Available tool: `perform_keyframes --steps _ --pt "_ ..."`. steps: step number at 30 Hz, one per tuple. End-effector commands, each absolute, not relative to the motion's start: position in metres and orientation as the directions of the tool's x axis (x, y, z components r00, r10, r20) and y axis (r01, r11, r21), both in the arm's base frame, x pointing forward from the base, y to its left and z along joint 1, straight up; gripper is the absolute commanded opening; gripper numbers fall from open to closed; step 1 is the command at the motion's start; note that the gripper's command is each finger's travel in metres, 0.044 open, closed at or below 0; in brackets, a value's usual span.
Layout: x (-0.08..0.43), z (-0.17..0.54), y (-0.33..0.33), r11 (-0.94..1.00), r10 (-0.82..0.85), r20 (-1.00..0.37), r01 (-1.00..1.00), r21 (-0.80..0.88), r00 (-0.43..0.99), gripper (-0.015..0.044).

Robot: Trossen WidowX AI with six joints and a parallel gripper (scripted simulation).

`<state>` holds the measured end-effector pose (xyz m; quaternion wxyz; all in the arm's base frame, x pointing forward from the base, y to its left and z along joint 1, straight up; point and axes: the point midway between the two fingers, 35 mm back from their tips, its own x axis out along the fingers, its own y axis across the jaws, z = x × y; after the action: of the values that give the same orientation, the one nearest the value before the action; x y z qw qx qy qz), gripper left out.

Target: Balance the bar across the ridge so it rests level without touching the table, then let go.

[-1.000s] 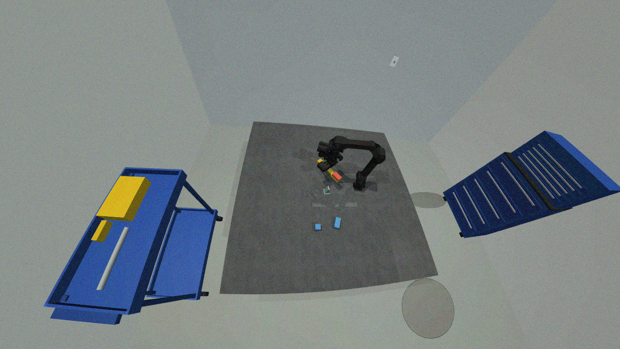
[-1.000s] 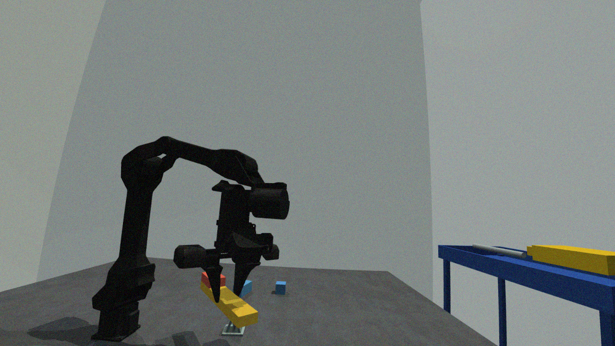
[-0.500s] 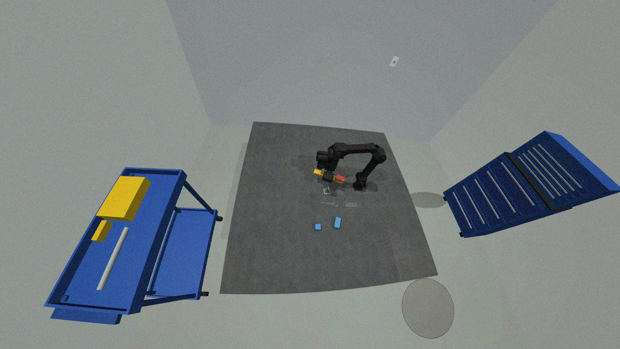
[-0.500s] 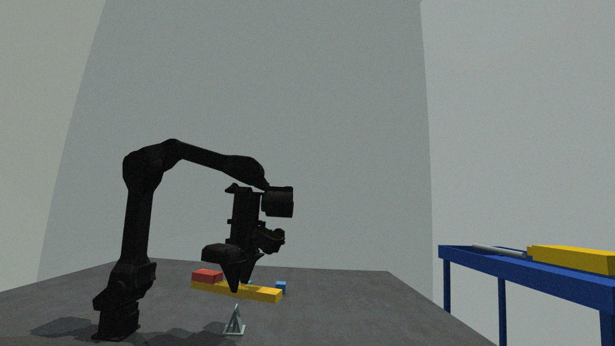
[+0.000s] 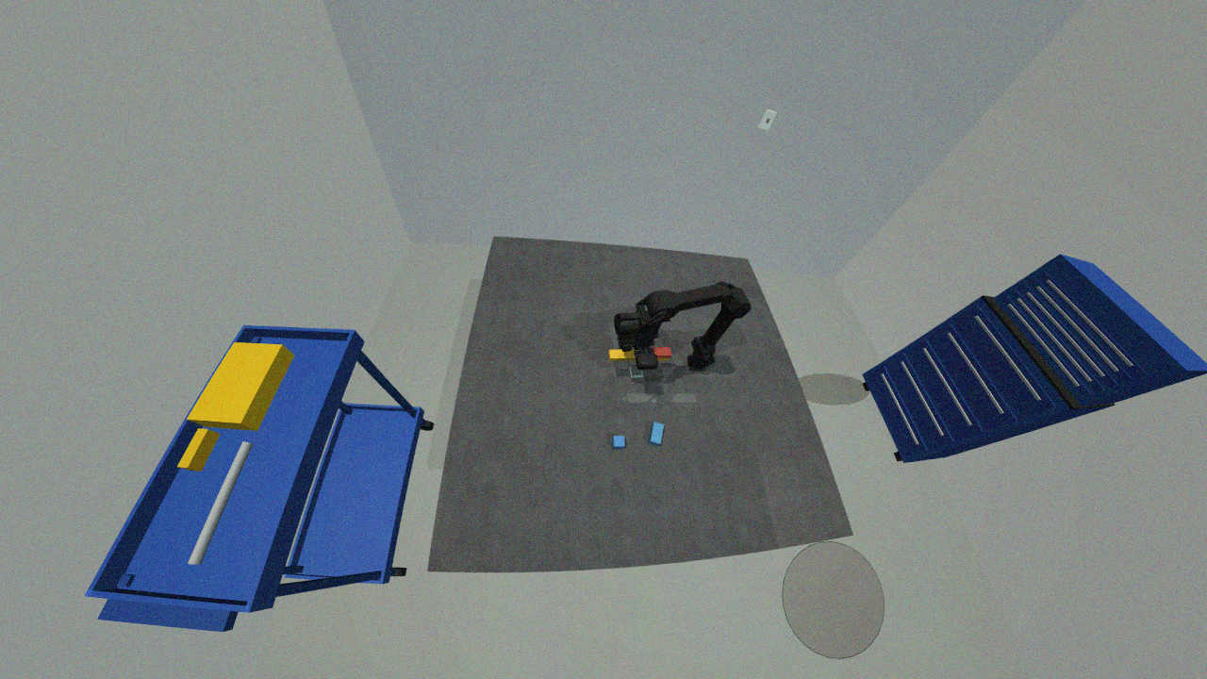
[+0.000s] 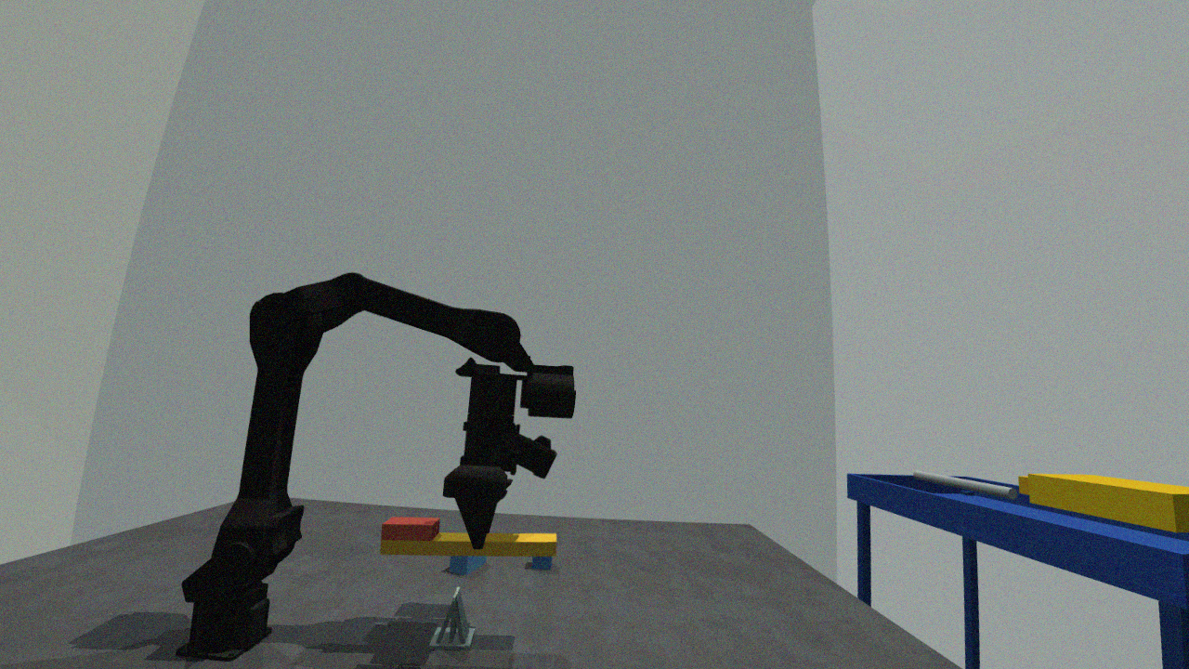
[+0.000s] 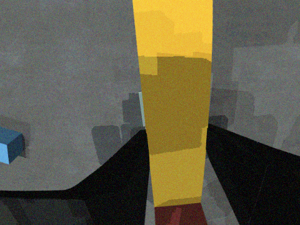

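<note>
The yellow bar has a red block on top of one end. My gripper is shut on the bar at about its middle. The bar looks about level in the exterior view and is held in the air. The small pale grey-green ridge stands on the table below the bar, with a gap between them. In the wrist view only a sliver of the ridge shows past the bar's left edge; the bar hides the rest.
A small blue block and a longer blue block lie on the dark table. Part of a blue block shows at the wrist view's left edge. Blue carts stand off both sides of the table.
</note>
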<state>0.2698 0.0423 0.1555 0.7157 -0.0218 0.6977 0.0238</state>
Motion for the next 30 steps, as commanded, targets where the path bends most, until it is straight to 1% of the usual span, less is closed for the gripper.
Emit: perform_keyframes --steps 1,30 --pt "0.272 0.154 0.045 0.997 0.004 -1.000 -0.080 0.002 0.023 0.0000" --pt "0.273 0.112 0.049 0.997 0.004 -1.000 -0.082 0.002 0.023 0.0000"
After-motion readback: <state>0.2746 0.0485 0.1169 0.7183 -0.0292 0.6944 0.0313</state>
